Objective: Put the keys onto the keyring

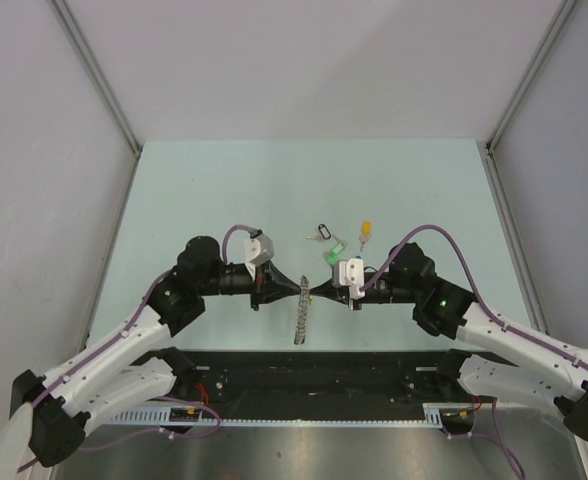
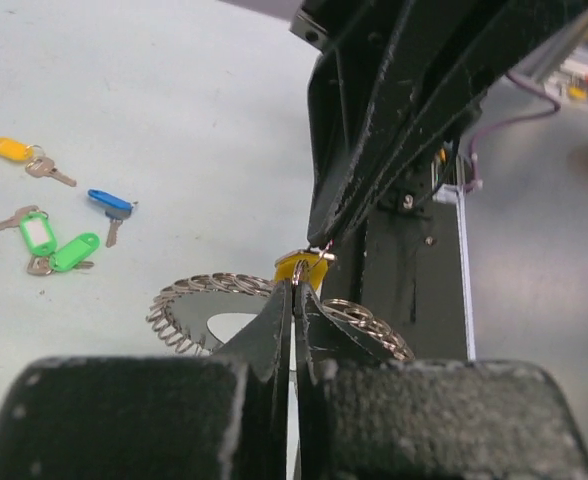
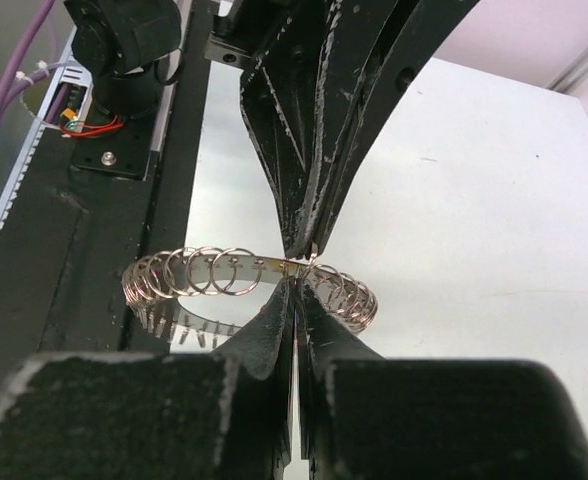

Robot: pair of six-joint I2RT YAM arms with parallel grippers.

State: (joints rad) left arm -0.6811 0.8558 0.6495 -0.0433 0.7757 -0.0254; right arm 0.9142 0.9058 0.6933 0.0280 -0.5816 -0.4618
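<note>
Where the two claws meet tip to tip, the keyring (image 1: 301, 318) is held by its far rim, tilted and raised off the table (image 1: 224, 190) above the middle of its near edge, so the overhead view shows it edge-on. The left gripper (image 1: 296, 290) reaches in from the left and the right gripper (image 1: 316, 290) from the right. Both are clenched tight on the same spot of the coiled rim. A yellow key head (image 2: 299, 268) sits right behind the tips, and whether either claw also pinches it cannot be told. Beyond the claws, near the table's middle, the loose keys lie flat: two green keys (image 2: 36, 232) touching, a blue key (image 2: 107, 199) just beside them, a yellow key (image 2: 10, 149) farther off, and a black key (image 1: 321, 232).
</note>
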